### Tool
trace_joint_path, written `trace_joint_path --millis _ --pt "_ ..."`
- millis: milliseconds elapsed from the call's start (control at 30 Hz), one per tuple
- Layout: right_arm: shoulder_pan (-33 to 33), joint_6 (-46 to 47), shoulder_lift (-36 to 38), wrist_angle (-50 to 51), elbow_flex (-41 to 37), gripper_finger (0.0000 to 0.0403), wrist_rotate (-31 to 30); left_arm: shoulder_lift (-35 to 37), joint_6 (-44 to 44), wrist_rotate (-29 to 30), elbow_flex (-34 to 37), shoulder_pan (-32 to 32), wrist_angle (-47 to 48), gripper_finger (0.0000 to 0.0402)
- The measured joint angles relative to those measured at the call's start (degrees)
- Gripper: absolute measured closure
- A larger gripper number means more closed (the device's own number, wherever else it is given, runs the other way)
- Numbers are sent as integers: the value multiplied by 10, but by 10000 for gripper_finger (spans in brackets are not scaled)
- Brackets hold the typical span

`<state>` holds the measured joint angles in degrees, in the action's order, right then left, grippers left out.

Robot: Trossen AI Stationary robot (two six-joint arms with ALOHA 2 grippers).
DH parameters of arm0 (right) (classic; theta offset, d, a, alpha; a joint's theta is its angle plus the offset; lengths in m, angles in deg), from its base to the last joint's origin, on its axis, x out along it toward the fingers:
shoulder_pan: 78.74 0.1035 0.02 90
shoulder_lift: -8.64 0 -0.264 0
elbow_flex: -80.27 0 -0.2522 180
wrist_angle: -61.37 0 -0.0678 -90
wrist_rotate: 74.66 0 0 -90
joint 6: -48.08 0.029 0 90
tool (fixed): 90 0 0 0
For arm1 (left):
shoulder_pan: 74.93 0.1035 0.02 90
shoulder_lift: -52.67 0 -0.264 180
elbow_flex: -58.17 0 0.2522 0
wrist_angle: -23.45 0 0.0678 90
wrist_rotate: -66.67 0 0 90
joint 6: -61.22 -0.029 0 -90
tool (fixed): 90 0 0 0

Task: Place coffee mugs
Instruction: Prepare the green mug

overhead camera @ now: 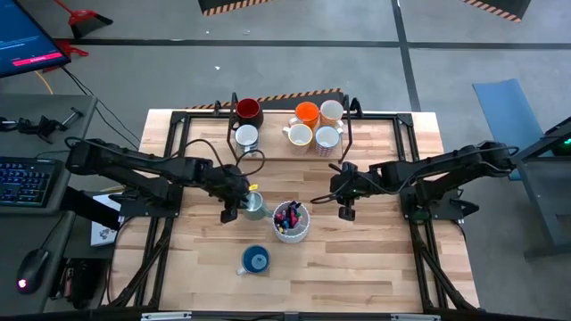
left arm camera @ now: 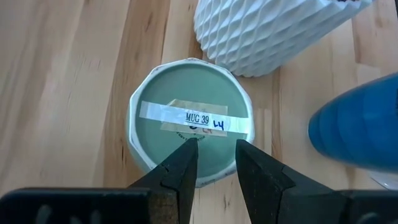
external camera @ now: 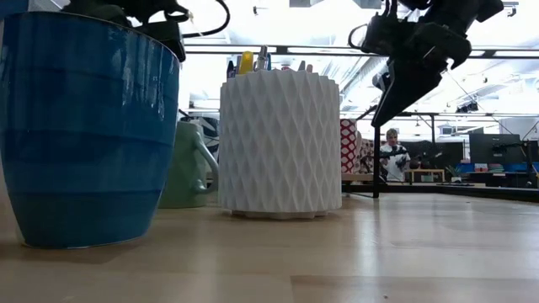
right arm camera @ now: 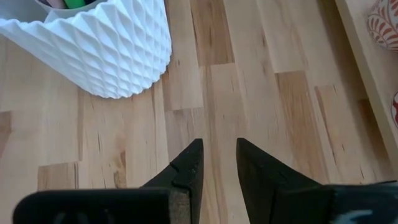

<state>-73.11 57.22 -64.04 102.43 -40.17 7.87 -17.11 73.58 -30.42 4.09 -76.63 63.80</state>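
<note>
Green mug stands upside down mid-desk, just beside the pen cup. Left pincer hovers over its base, jaws narrowly apart, holding nothing. Risk: jaws skid off the base, knocking it into the pen cup. Right pincer idle over bare desk, narrow gap, empty.

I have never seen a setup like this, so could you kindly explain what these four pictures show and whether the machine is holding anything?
Two dark robot arms work at a wooden table. One picture looks straight down, one looks level across the tabletop, and two come from cameras on the wrists. On the table stand a blue mug, a white pen cup, a green mug lying upside down, and six more mugs grouped at the far edge. The left tool hangs open just above the green mug's base without gripping it. The right tool hovers open over bare wood beside the pen cup, holding nothing.
</note>
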Motion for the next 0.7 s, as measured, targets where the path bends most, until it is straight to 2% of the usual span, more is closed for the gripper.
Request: trace_joint_path --millis 300,700 --pt "0 9 0 8 0 330 4 0 0 30 0 -16 9 298" --pt "-37 -52 0 -44 0 330 -10 -1 -6 60 2 -17 -14 298"
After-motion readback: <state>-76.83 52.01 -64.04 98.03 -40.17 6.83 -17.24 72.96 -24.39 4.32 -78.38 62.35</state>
